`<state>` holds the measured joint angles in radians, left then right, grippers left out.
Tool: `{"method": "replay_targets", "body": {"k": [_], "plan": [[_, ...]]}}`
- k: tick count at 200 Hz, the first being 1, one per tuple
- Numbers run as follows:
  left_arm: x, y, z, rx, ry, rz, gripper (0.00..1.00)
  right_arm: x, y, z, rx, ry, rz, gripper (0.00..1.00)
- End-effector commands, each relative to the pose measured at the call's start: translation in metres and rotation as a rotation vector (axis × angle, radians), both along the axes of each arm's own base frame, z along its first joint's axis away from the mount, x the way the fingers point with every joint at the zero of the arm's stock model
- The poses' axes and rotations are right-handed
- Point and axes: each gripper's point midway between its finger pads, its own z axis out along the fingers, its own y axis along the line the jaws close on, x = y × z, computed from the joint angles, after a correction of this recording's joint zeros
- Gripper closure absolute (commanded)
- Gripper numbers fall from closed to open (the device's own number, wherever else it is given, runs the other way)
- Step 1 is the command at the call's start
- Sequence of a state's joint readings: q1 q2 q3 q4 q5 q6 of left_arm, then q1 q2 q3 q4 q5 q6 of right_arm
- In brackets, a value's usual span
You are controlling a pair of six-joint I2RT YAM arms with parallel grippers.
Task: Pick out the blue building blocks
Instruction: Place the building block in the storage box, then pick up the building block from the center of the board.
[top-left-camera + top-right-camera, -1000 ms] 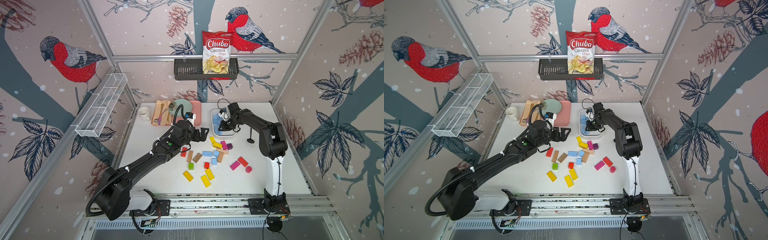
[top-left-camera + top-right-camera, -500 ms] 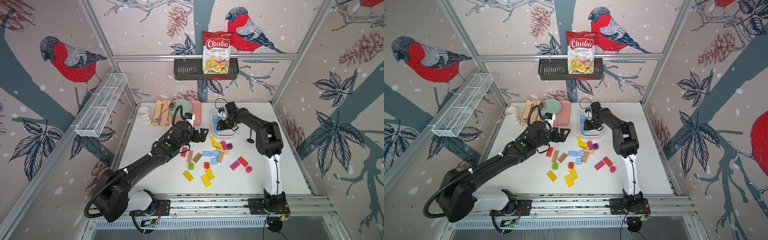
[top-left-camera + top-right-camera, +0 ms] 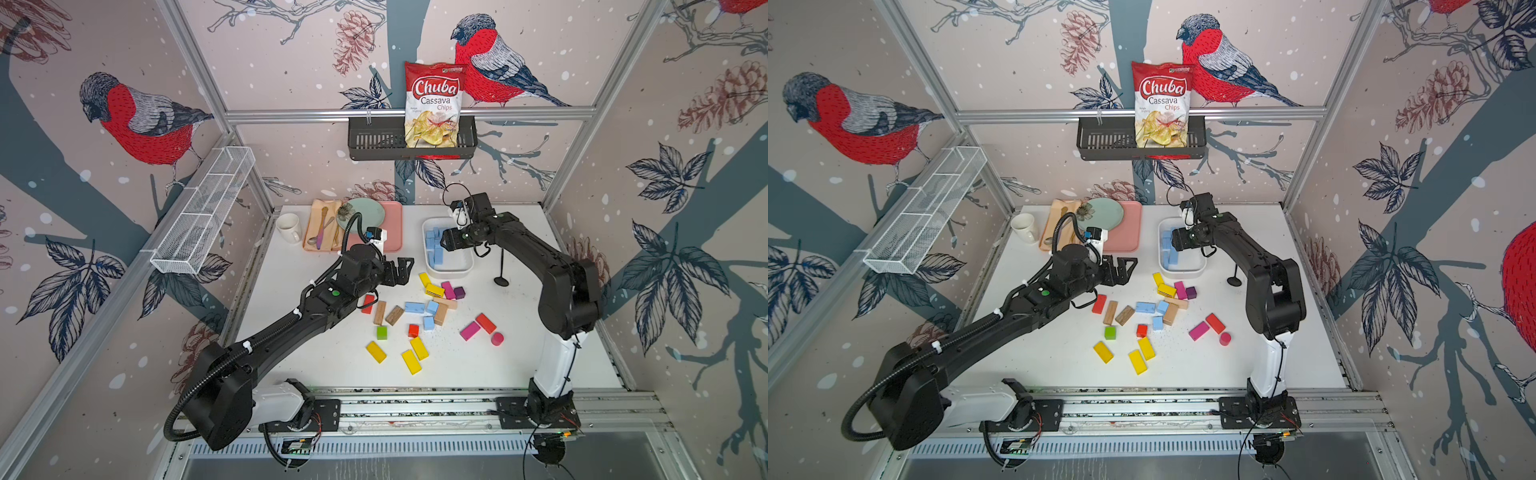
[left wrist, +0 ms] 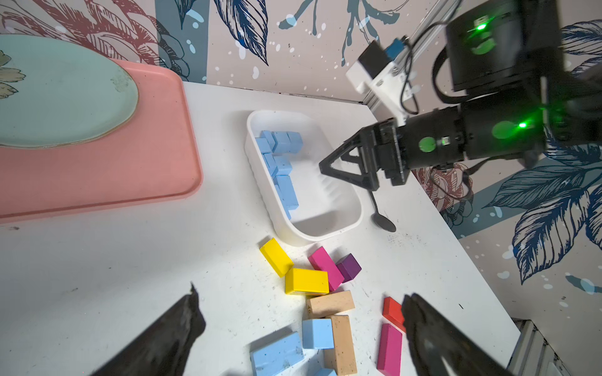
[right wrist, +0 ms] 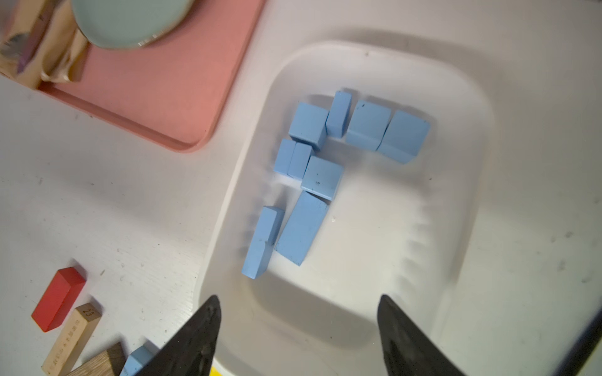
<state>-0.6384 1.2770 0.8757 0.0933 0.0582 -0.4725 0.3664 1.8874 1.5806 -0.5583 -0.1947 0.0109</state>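
We hold our right tool (image 5: 298, 298) wide and empty over the white tray (image 5: 456, 97) of blue building blocks (image 5: 301, 228); our left tool (image 4: 299, 291) gapes wide.

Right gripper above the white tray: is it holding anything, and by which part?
Nothing. The right gripper hangs open and empty over the white tray; the blue building blocks lie loose inside it.

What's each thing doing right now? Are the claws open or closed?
left gripper: open, holding nothing.
right gripper: open, empty, over the white tray.
white tray: upright, partly filled.
blue blocks in the tray: lying loose inside.
blue blocks on the table: three, not yet picked.
mug: upright.
chips bag: standing in the wall basket.
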Motion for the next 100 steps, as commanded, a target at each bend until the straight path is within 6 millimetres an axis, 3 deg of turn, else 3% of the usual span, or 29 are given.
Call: {"method": "replay_targets", "body": {"k": [1,18,36,69,100], "plan": [[0.003,0.003,0.008,-0.012,-0.032,0.018,0.01,0.005,-0.010,0.031,0.020,-0.119,-0.077,0.19],[0.003,0.003,0.007,-0.013,-0.034,0.019,0.01,-0.005,-0.020,0.050,0.033,-0.179,-0.109,0.15],[0.003,0.003,0.007,-0.013,-0.033,0.021,0.01,-0.015,-0.034,0.067,0.043,-0.236,-0.159,0.00],[0.002,0.004,0.007,-0.015,-0.035,0.018,0.01,-0.034,-0.068,0.098,0.090,-0.340,-0.289,0.00],[0.001,0.002,0.006,-0.019,-0.038,0.004,0.01,-0.052,-0.107,0.111,0.148,-0.414,-0.418,0.00]]}}
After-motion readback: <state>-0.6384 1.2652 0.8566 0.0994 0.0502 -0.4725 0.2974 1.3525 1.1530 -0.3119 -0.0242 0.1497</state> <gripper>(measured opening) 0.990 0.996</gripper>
